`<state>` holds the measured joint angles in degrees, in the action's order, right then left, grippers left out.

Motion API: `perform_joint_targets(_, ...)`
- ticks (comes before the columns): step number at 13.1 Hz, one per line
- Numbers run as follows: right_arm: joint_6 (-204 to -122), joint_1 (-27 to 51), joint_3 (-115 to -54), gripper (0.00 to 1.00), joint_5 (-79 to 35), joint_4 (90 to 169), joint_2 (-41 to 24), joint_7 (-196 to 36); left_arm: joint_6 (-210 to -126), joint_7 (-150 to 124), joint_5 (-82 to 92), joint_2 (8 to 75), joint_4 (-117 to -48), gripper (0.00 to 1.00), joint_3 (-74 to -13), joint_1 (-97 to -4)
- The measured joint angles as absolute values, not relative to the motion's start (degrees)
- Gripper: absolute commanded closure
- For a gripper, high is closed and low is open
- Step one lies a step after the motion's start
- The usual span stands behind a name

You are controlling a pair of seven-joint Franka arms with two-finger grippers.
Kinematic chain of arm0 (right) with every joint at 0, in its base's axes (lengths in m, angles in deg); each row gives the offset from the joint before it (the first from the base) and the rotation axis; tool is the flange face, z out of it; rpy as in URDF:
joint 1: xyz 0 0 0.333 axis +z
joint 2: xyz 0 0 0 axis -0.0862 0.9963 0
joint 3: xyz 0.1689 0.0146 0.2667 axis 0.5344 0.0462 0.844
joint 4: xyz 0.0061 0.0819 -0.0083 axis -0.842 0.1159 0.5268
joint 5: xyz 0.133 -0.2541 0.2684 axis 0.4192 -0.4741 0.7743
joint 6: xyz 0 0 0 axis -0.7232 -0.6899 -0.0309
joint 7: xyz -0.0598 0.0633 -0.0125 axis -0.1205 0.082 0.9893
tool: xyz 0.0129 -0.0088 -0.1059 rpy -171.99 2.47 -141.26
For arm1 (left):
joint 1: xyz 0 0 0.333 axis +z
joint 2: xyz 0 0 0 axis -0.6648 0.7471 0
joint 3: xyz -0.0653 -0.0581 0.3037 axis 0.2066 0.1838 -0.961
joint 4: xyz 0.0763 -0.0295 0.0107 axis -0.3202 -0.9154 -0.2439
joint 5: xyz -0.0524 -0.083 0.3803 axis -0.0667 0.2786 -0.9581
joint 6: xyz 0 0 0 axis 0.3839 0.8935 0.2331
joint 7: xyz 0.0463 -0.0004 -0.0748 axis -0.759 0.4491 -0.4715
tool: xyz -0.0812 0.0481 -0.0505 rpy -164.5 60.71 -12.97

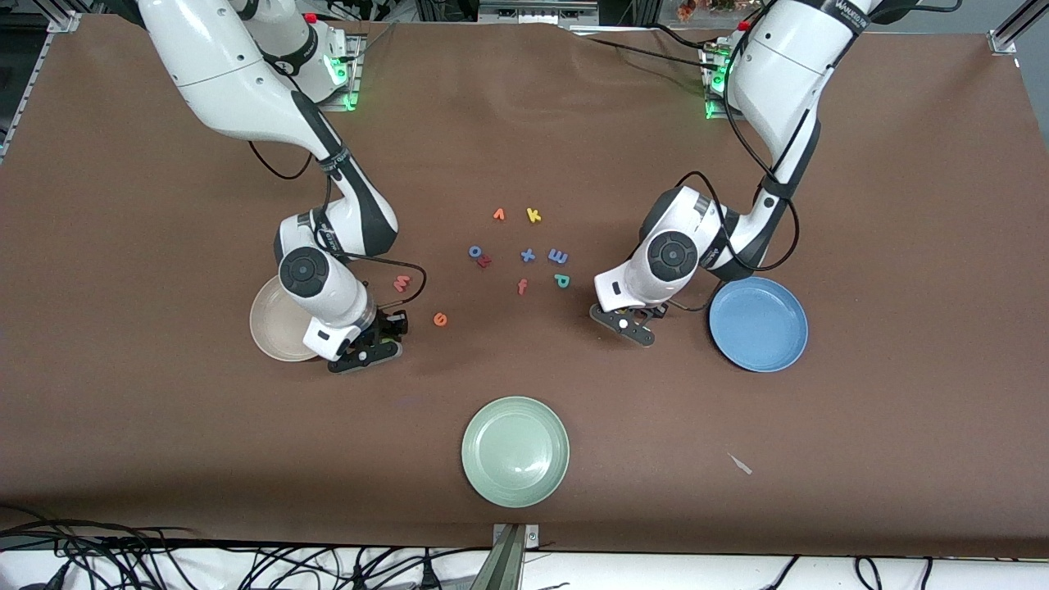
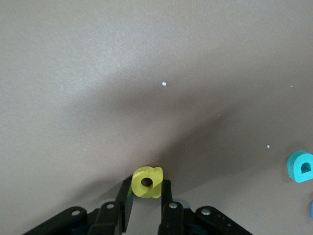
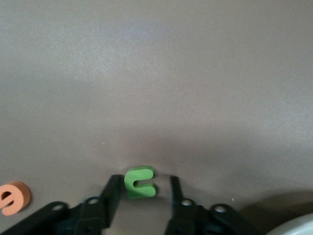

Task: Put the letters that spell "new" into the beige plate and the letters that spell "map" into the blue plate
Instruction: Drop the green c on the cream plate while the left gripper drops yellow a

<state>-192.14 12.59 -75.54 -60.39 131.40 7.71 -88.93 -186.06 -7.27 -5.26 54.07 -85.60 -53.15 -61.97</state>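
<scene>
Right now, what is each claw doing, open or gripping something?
Left gripper: shut on the yellow a.
Right gripper: fingers either side of the green n, one not touching.

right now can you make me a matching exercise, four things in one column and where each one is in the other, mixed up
Things
1. yellow a
2. green n
3. orange e
4. beige plate

Places
A. partly under the right arm
B. between the left gripper's fingers
C. on the table beside the right gripper
D. between the right gripper's fingers

Pairs: 1-B, 2-D, 3-C, 4-A
</scene>
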Motion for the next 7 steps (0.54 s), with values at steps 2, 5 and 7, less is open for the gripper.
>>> perform_joint_targets(2,-192.17,12.68,-75.52,0.74,-60.39,131.42,7.68,-89.26,-185.42,-7.18,-5.26,52.69,-85.41,0.81,-53.24,-61.9)
perform_joint_targets(5,-192.21,12.72,-75.52,0.9,-60.39,131.45,7.61,-89.35,-179.39,-4.14,-5.32,48.24,-84.8,0.82,-54.63,-60.89)
perform_joint_targets(7,-192.27,12.78,-75.51,0.91,-60.39,131.45,7.46,-89.32,-175.09,4.71,-5.38,45.62,-84.78,0.82,-55.54,-56.12)
